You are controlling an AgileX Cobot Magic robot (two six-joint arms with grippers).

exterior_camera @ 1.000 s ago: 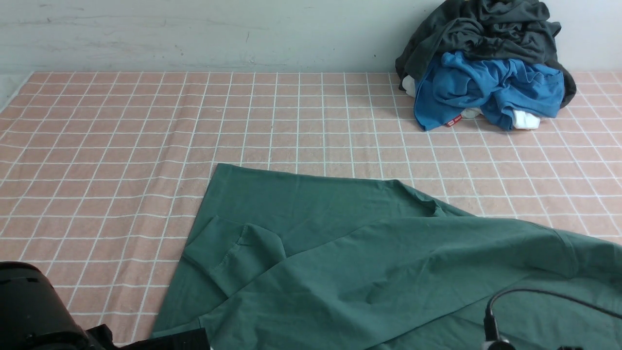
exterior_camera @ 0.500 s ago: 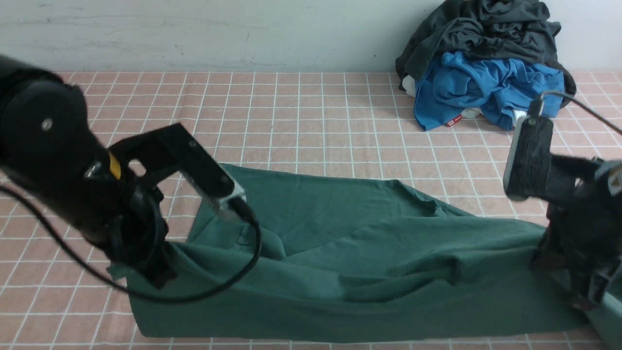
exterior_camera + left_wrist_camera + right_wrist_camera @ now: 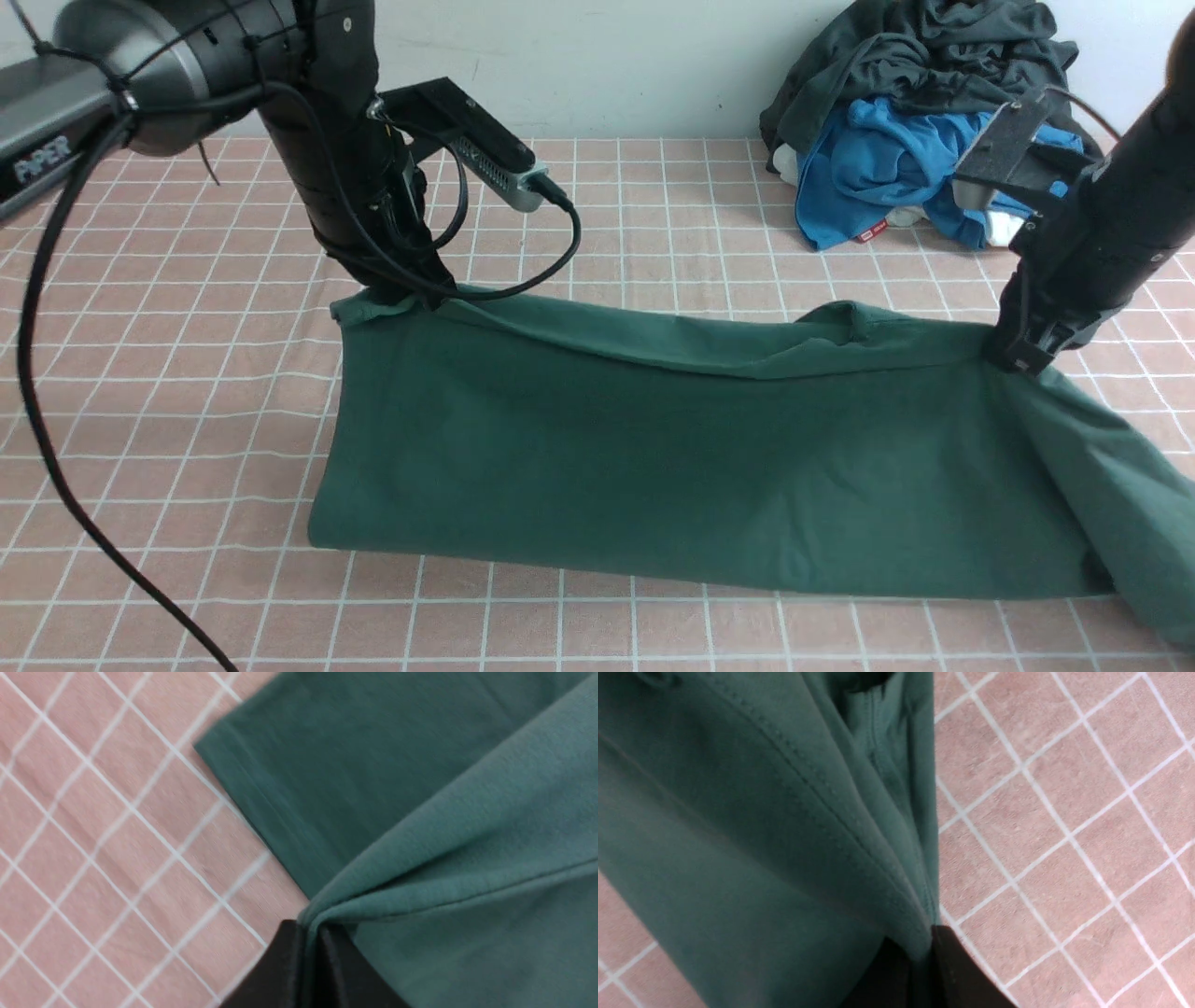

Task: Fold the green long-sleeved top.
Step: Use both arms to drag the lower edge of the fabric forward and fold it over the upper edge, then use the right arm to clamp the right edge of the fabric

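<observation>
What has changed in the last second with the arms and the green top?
Both arms rose from the near side and swept toward the wall, carrying the near edge of the green top over the rest, so it is now doubled into a long band. The left gripper and right gripper are each shut on one end of that edge. The pile of clothes and the checked cloth have not moved.

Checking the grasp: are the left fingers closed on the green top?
Yes, the left fingers pinch a bunched edge of the green top.
</observation>
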